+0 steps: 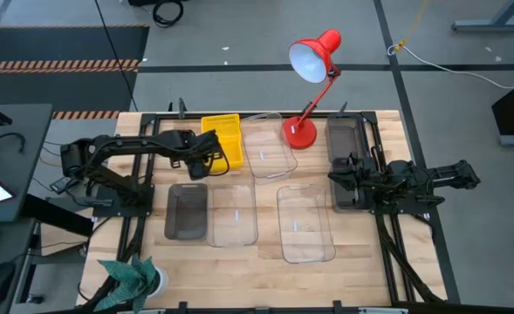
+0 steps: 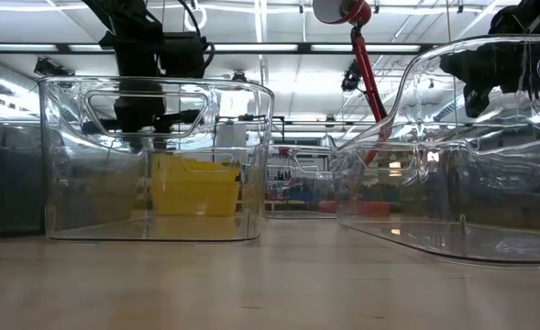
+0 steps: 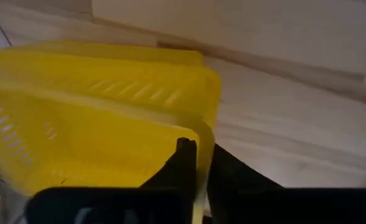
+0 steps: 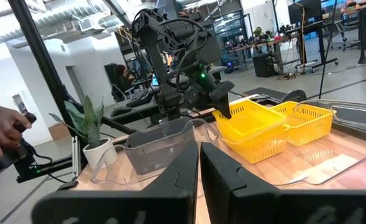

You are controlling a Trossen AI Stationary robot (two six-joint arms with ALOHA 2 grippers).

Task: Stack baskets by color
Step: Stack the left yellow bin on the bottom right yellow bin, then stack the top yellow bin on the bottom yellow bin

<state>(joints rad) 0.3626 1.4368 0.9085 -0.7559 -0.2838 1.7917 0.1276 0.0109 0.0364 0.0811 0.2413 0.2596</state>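
Yellow slotted plastic basket (image 3: 96, 124), rim pinched between the left gripper's (image 3: 198, 163) fingers, hangs tilted beside its twin, awaiting lowering into it; right gripper (image 4: 199, 163) waits clenched, empty.

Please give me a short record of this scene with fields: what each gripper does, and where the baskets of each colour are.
left gripper: shut on the wall of the tilted yellow basket, held beside the second yellow basket
right gripper: shut, holds nothing, at the table's right side
clear baskets: three, lying apart, not stacked
dark grey baskets: three, one at the left, two at the right
other: red lamp at the back
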